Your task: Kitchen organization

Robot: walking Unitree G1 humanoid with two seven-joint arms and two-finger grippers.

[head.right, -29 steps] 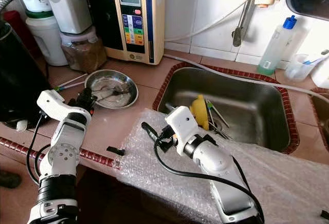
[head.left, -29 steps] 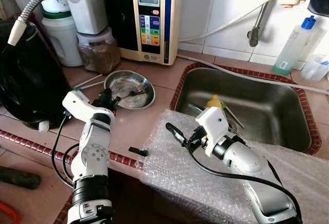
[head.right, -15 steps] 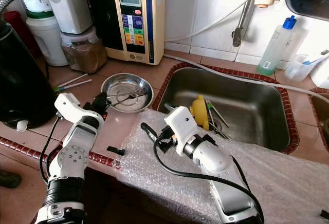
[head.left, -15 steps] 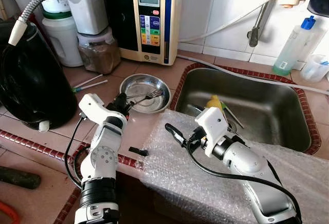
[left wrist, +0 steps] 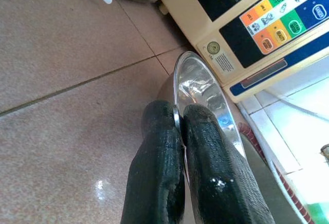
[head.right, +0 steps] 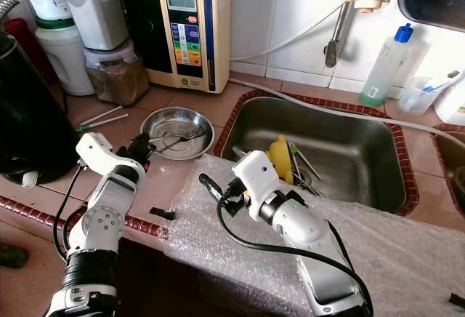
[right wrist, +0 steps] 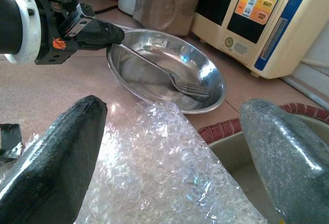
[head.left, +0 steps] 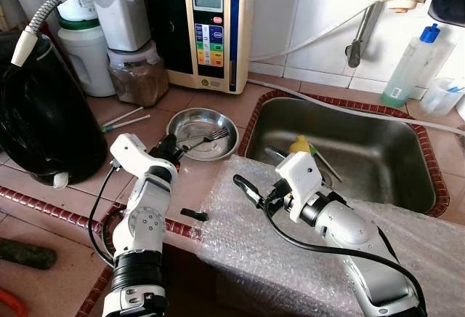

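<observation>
A round steel bowl [head.left: 202, 123] sits on the tiled counter just left of the sink, with a fork [head.left: 207, 137] lying inside it. My left gripper [head.left: 168, 145] is shut on the bowl's near-left rim; in the left wrist view both black fingers [left wrist: 165, 157] pinch the thin metal edge of the bowl [left wrist: 205, 93]. My right gripper [head.left: 247, 188] hangs open over the bubble wrap [head.left: 290, 251], a short way in front of the bowl [right wrist: 169, 70]. The fork [right wrist: 169, 77] and my left gripper [right wrist: 95, 31] also show in the right wrist view.
A steel sink [head.left: 378, 158] holds a yellow item [head.left: 301, 145] and utensils. Behind the bowl stand a beige water ionizer [head.left: 213, 26], a jar [head.left: 138, 77] and white canisters. A black kettle [head.left: 40, 113] is at the left. A small black piece [head.left: 195, 214] lies at the counter edge.
My left gripper has dragged the bowl with the fork to the right, toward the sink, over the first half second, then held about still. The right arm has not moved.
</observation>
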